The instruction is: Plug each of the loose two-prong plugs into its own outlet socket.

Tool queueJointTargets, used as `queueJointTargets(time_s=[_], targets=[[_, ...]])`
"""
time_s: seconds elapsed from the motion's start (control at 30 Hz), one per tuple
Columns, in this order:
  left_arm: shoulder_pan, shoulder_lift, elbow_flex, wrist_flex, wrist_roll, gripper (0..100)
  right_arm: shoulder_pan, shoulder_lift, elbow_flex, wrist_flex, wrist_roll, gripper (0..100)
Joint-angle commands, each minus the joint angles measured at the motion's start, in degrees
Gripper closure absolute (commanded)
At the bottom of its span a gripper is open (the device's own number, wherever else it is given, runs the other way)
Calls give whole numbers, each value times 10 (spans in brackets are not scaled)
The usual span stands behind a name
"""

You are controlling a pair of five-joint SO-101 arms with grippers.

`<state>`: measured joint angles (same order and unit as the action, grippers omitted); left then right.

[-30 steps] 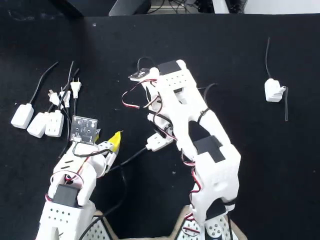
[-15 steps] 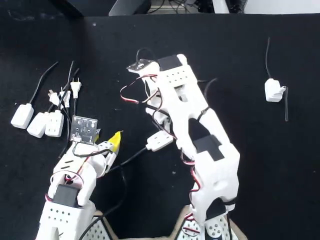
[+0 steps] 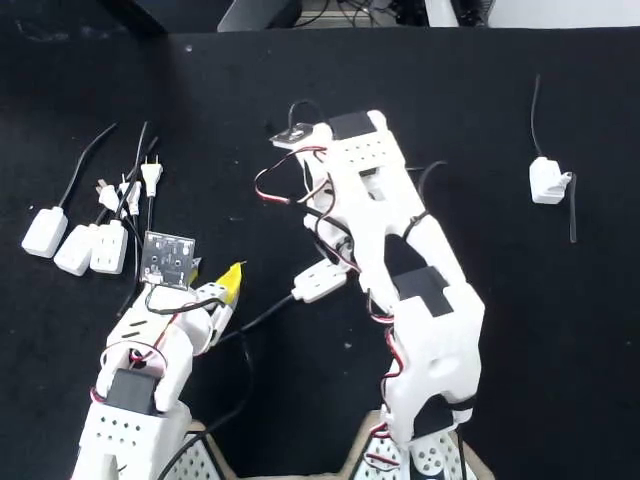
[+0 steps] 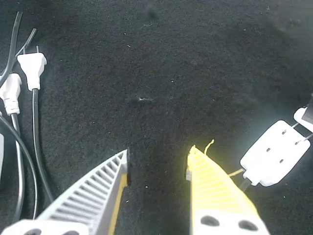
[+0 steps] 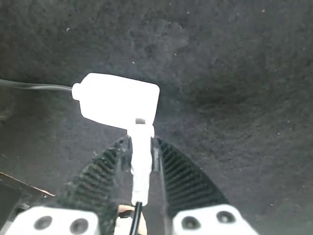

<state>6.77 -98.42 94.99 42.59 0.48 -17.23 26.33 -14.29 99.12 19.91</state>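
Clerk: Item one, right gripper (image 5: 141, 147)?

Checker: Clamped on a white two-prong plug (image 5: 141, 161), one ribbed black finger along each side of it.

Clerk: Its counterpart?

Checker: White outlet socket (image 5: 117, 103), flat on the black table (image 5: 234, 58), just past the fingertips. The plug's nose touches its side face, and a sliver of metal shows at the join. In the high view this socket (image 3: 320, 281) sits mid-table, against the right arm.

Clerk: Item two, left gripper (image 4: 157, 161)?

Checker: Fingers spread apart over bare cloth. The socket lies near its yellow finger (image 4: 210, 181) and is not touching it.

Clerk: Remaining stock?

Checker: Loose plugs (image 4: 32, 68) on black cords, off to the pale finger's side. Three spare sockets (image 3: 78, 248) lie beside them at the table's left. One lone socket (image 3: 548, 181) is at the far right, well apart, and I cannot tell whether it is plugged.
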Motion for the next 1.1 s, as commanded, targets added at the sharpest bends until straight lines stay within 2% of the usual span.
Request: queueJointTargets(time_s=[0.0,0.63,1.07], targets=[[-2,-5,-10,-12,-4,802,10,-4,-7,15,4,988],[-3,-5,-11,-12,-4,802,-4,42,-7,-4,4,988],[-3,-5,-12,-12,-4,802,-27,42,-3,-56,4,988]])
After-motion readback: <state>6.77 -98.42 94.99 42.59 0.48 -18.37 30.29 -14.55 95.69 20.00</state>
